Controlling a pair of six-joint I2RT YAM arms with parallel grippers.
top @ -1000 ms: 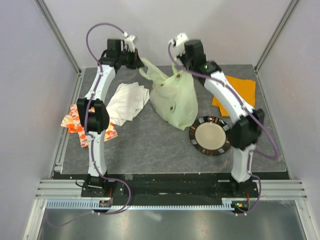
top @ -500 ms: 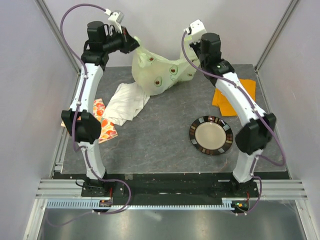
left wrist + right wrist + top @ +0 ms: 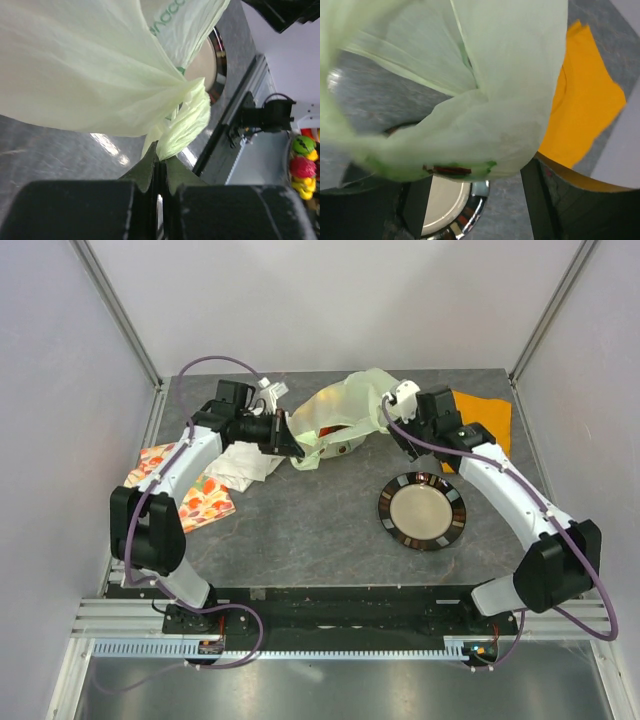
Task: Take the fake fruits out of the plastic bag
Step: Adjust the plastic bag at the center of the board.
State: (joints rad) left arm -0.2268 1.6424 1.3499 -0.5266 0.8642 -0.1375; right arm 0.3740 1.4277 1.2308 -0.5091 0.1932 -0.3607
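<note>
The pale green plastic bag (image 3: 345, 405) lies stretched across the back of the table between my two grippers. My left gripper (image 3: 292, 437) is shut on a twisted bunch of the bag (image 3: 185, 120) at its fingertips (image 3: 150, 165). My right gripper (image 3: 393, 430) is open, its fingers (image 3: 535, 200) far apart, with bag film (image 3: 485, 125) hanging loose between and in front of them. Of the fake fruits, a red slice (image 3: 447, 170) shows through the film, and dim reddish shapes (image 3: 342, 449) show inside the bag from above. Other fruits show off the table in my left wrist view.
A dark-rimmed plate (image 3: 385, 502) sits right of centre, just below the bag. An orange cloth (image 3: 487, 418) lies at the back right, a white cloth (image 3: 245, 462) under my left arm, and a fruit-printed cloth (image 3: 200, 498) at the left edge.
The right arm has come down and the left has moved over the table at about the same height, bringing the bag low and stretched sideways. The right gripper's fingers have opened; the left stays shut on the bag.
</note>
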